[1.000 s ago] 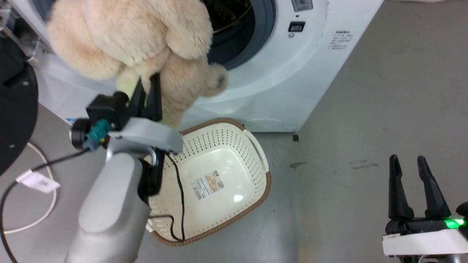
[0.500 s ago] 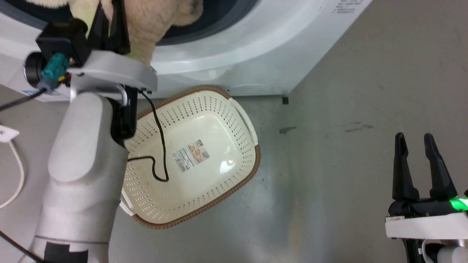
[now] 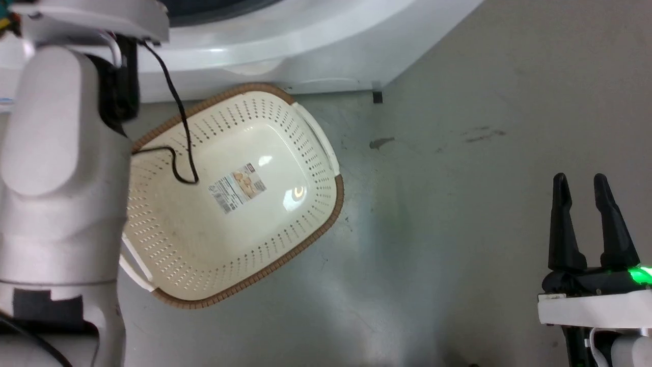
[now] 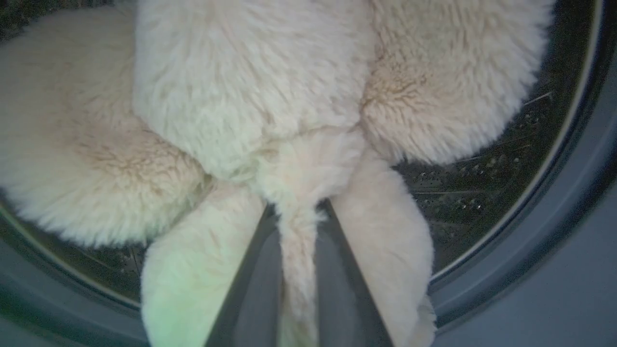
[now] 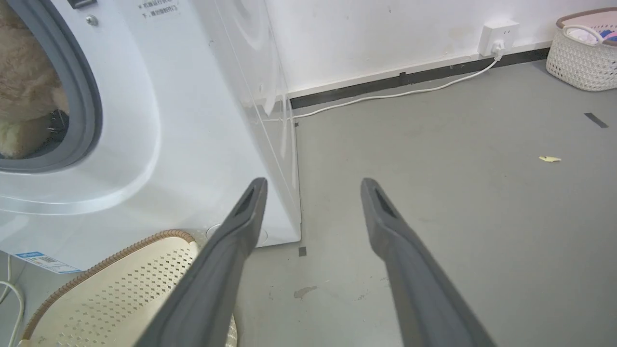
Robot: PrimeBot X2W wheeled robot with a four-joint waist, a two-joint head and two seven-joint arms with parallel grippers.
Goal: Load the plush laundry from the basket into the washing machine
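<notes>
Item: plush laundry [image 4: 250, 96], thin fold pinched in left gripper [image 4: 297, 209], bulk at twelve o'clock in washing machine [image 4: 462, 193] mouth; advise pushing deeper until six-o'clock limbs clear gasket [image 4: 569, 212] before release; right gripper [image 5: 313, 185] spread, empty.

Pale grey left forearm [image 3: 61, 153] carries a black cable [image 3: 173, 98]; dark tapered fingers [image 3: 563, 224].

This looks like a laundry corner in a bare test room. A white washer [image 5: 144, 120] stands on a scuffed grey floor [image 5: 458, 202] marked with tape [image 5: 596, 120]. The plain white wall [image 5: 361, 38] has black skirting [image 5: 409, 77] and a socket [image 5: 499, 31] with a cable [image 5: 385, 96]. A basket [image 3: 310, 214] sits by the washer, and a woven basket [image 5: 578, 67] of clothes stands near the wall.
</notes>
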